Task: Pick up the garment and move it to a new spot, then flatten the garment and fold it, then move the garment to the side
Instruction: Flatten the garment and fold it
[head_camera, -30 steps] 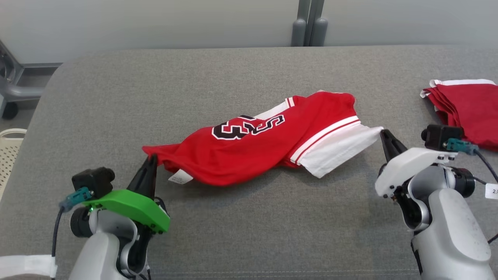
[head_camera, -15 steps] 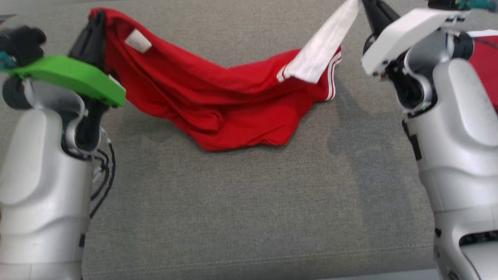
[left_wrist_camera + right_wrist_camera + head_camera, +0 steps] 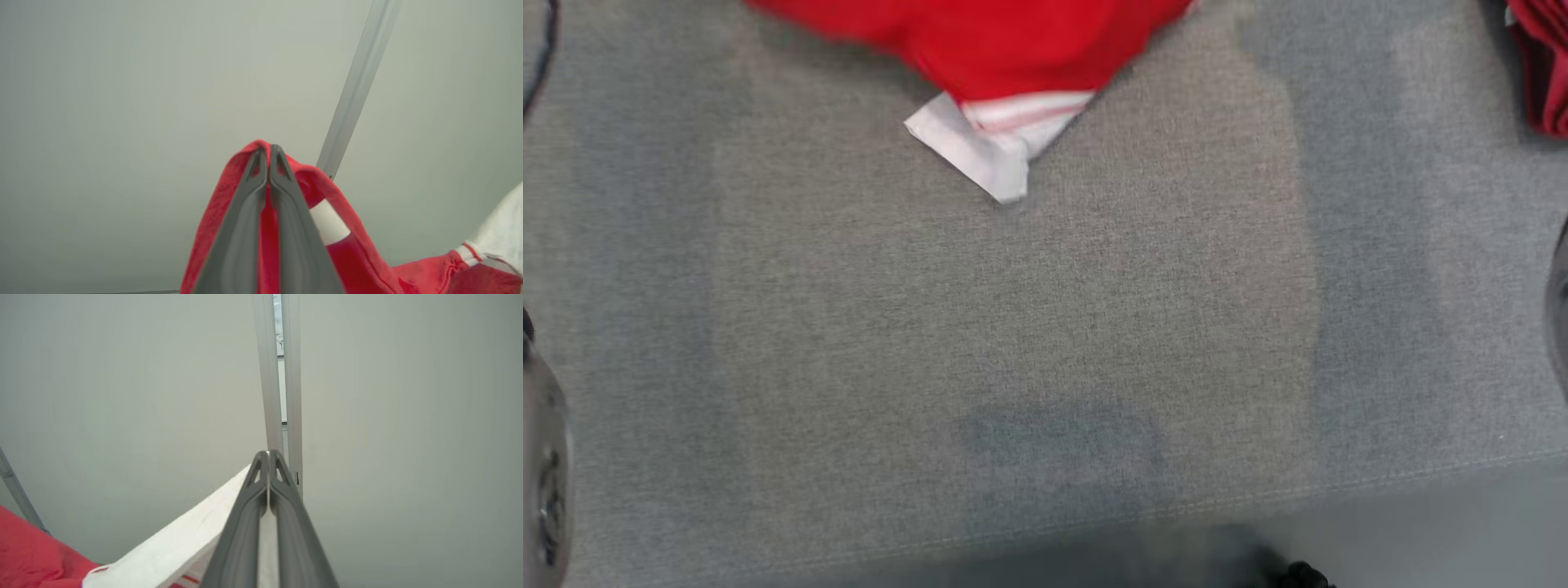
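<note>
Left gripper [image 3: 269, 149], seen along its own dark fingers: pressed fully together, with a ridge of the red short-sleeved jersey with white striped trim [image 3: 355, 261] pinched between the tips. Draped over both fingers and hanging down either side of them, a white band just right of the right-hand finger, more red cloth trailing off to the lower right towards a white, red-striped patch at the edge. Behind, a plain pale grey wall [image 3: 122, 102] and a slanted grey metal post [image 3: 353, 90].

Right gripper [image 3: 269, 454]: likewise closed tight, gripping the jersey's white sleeve panel [image 3: 184, 543]. Stretched taut and flat from the fingertips down to the lower left (a red stripe just visible near the bottom edge), then meeting the red body in the bottom left corner. Ahead of the tips, a pair of upright grey posts [image 3: 278, 396] against the pale wall.

From the head camera, blurred: lower part of the jersey hanging across the top edge, above the grey woven fabric surface [image 3: 1045, 343]; cannot tell whether touching it. Lowest point a folded white corner, faint red stripes just above it, pointing down, left of centre. At the upper right edge, well apart, a second bundle of red cloth [image 3: 1543, 73]. At the far left edge, a rounded grey robot casing [image 3: 543, 465]
</note>
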